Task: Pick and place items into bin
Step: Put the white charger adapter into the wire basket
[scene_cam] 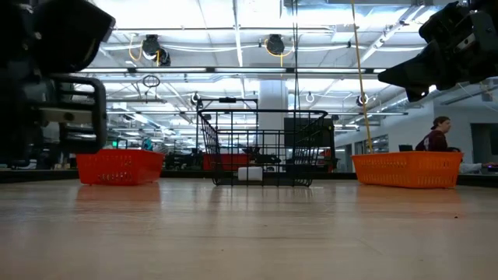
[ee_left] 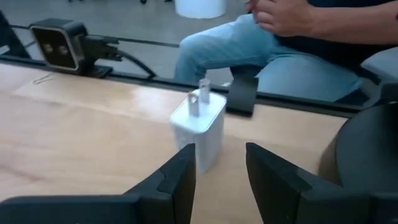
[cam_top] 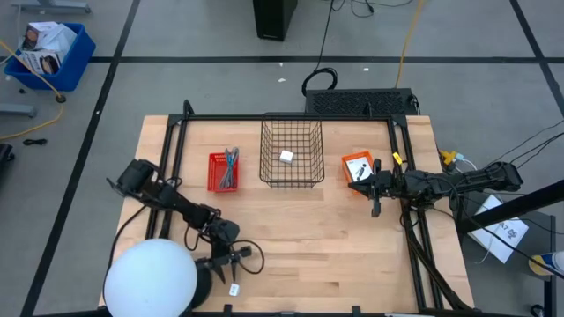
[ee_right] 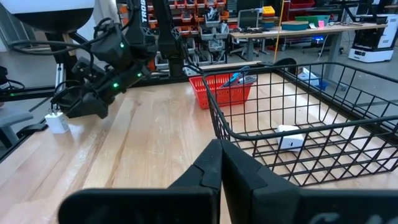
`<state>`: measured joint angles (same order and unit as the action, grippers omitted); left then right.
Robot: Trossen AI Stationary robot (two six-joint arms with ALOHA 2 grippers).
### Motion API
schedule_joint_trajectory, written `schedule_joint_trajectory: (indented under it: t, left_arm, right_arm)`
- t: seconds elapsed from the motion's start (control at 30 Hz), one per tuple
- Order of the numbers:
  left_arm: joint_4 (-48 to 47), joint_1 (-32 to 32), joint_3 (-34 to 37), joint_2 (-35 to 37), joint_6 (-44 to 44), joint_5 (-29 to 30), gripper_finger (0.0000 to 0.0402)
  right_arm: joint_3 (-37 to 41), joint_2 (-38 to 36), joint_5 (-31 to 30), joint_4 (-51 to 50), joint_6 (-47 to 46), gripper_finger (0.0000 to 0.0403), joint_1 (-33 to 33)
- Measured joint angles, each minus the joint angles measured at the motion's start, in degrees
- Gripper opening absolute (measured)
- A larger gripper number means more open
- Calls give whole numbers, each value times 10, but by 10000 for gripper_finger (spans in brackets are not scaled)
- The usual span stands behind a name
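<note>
No legible text, label, brand, number or sign appears in any of my camera views, except the letters 'TROS' on a black upright in my right wrist view. The printed box in the blue bin [cam_top: 69, 55] beside my table and the white sheet [cam_top: 502, 231] on the floor at my right carry dark print, but it cannot be read.

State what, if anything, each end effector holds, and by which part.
Nothing is held. The left end effector is open, just short of a white charger. The right end effector is shut and empty.
</note>
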<state>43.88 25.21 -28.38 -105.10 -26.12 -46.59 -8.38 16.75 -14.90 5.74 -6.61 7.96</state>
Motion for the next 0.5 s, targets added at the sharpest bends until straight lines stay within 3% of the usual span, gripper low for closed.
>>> schedule_joint_trajectory:
  t: [0.33, 0.5]
  left_arm:
    - [-2, -10, 0, 0, -10, 5, 151]
    - [0, 2, 0, 0, -12, 19, 188]
  right_arm:
    - [0, 0, 0, 0, 0, 0, 0]
    - [0, 0, 0, 0, 0, 0, 0]
